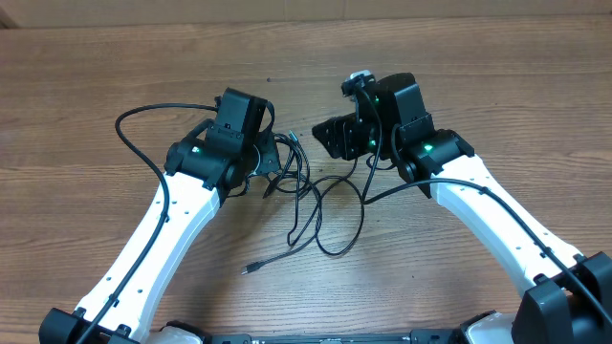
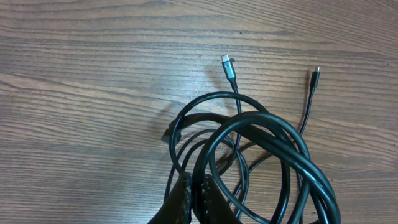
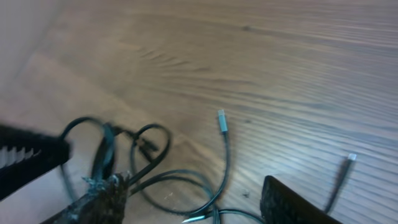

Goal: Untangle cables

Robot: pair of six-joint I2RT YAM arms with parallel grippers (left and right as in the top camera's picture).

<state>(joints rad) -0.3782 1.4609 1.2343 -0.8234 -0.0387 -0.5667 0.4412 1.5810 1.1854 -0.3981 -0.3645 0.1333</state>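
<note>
left end effector (image 2: 191, 196) clamped shut on the tangled cables (image 2: 249, 137); right end effector (image 3: 166, 169) stood wide open, holding nothing, over tabletop (image 2: 93, 62).

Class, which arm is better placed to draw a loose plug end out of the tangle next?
Probably the right: the right gripper stands open and empty near the silver plug, while the left gripper is shut on the cables, anchoring them.

Left tool (image 2: 194, 185) closed, right tool (image 3: 166, 169) spread apart

Thin black cables (image 2: 298, 146) lie tangled in overlapping loops, with slim plug tips (image 2: 227, 62) sticking out free.
</note>
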